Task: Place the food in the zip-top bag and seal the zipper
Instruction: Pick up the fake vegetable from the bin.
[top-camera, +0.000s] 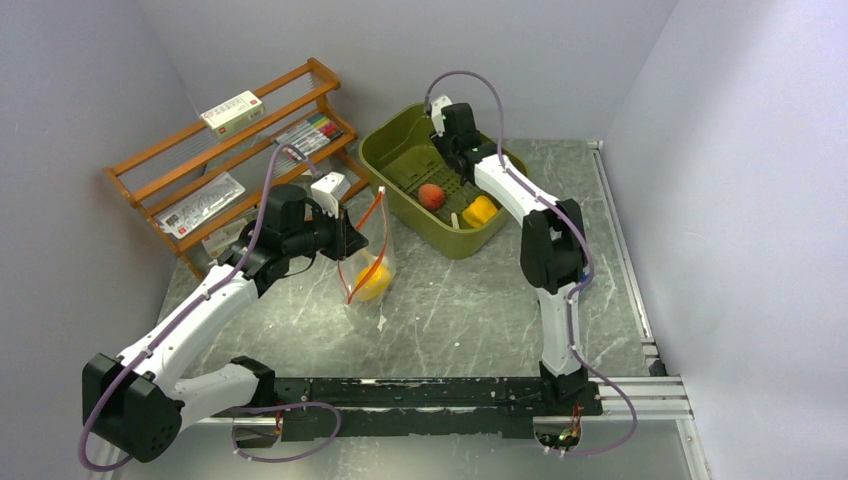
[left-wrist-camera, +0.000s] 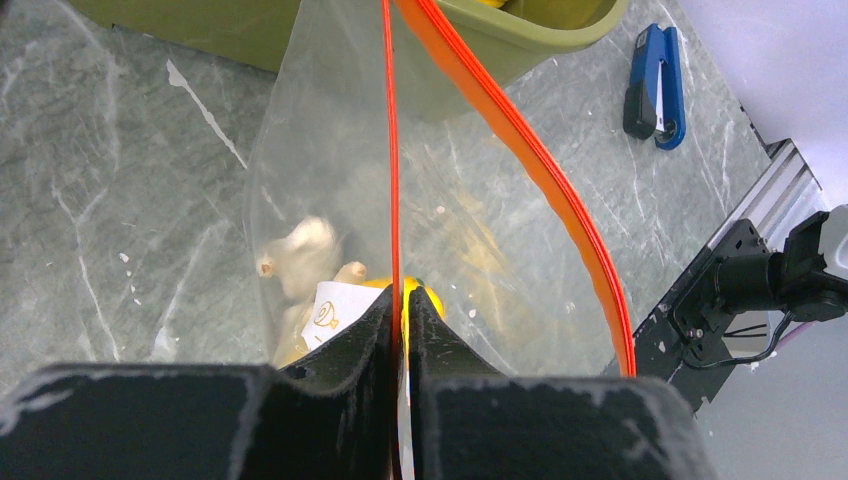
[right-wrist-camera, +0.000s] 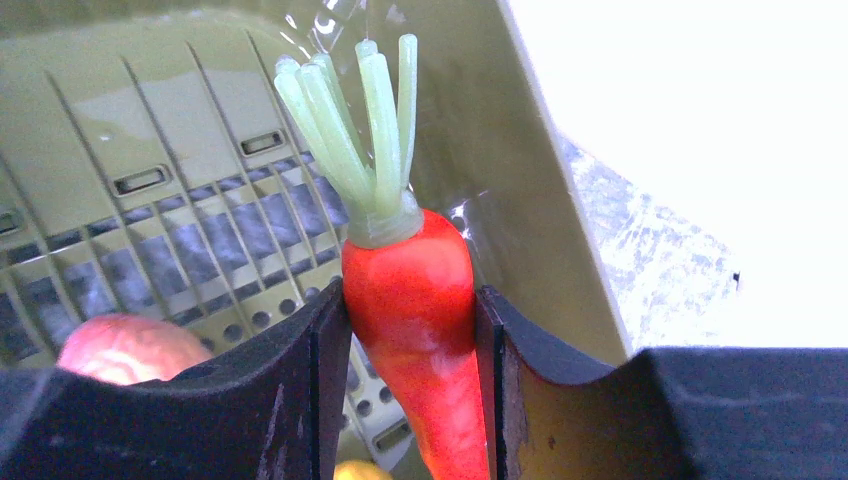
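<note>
The carrot (right-wrist-camera: 405, 270) is clamped in the right gripper (right-wrist-camera: 410, 315); the zip-top bag (left-wrist-camera: 320, 170) lip is pinched by the left gripper (left-wrist-camera: 400, 305). Tip-first lowering through that mouth is advised.

The zip-top bag (top-camera: 362, 300) is set on the middle of the table (top-camera: 470, 310). The basket (top-camera: 410, 165) is placed behind it, to the right, with a yellow pepper and a round fruit (top-camera: 431, 195) inside. A rack (top-camera: 230, 165) is set back left.

Around the zip-top bag (top-camera: 368, 288), you have bare desk (top-camera: 460, 310) from 3 to 6 o'clock. The olive basket (top-camera: 400, 200) walls off 1 o'clock, close by. The wooden rack (top-camera: 200, 170) stands at 10, and your left end effector (top-camera: 347, 238) crowds 9.
</note>
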